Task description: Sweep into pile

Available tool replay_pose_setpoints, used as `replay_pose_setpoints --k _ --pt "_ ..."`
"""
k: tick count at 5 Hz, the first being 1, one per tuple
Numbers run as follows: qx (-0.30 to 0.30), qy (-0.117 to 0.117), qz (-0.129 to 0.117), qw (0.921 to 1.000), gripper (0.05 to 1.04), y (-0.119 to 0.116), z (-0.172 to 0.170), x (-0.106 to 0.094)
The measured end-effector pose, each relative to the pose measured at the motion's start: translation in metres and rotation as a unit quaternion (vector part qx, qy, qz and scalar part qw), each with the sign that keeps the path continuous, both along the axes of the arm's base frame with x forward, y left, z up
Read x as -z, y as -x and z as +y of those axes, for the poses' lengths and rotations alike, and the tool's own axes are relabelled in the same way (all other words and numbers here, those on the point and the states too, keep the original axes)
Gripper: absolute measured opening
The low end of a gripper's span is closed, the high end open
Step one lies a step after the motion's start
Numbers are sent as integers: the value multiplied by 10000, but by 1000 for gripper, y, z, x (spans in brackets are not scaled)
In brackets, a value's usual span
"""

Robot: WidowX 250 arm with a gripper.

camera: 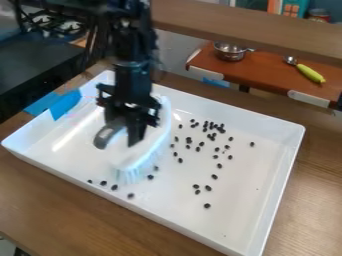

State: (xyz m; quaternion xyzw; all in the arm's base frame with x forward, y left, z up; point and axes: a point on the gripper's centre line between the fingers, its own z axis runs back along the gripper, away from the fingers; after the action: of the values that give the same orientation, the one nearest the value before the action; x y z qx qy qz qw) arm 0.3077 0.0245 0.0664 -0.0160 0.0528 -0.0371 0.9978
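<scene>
My gripper (pixel 129 129) hangs down over the left half of the white tray (pixel 277 175), shut on the brush (pixel 150 150) by its handle. The brush head is white and pale blue; it runs from the right of the gripper down toward the tray's front left, bristles at the tray floor. Small dark pieces lie scattered: a denser cluster (pixel 212 127) right of the brush toward the back, looser ones (pixel 208 188) at centre front, and several (pixel 114 187) along the front left wall. Part of the tray floor behind the arm and brush is hidden.
Blue tape (pixel 65 104) is on the tray's back left edge. The tray stands on a wooden table (pixel 40 200). Behind are a red-brown board (pixel 267 75) with a metal pot (pixel 230 51) and a spoon with a yellow-green handle (pixel 310 73), and a stove (pixel 43 55) at upper left.
</scene>
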Motion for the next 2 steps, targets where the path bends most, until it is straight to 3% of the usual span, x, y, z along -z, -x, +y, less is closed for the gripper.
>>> replay_pose_setpoints --k 2 --pt "84 78 -171 9998 485 1 -74 1"
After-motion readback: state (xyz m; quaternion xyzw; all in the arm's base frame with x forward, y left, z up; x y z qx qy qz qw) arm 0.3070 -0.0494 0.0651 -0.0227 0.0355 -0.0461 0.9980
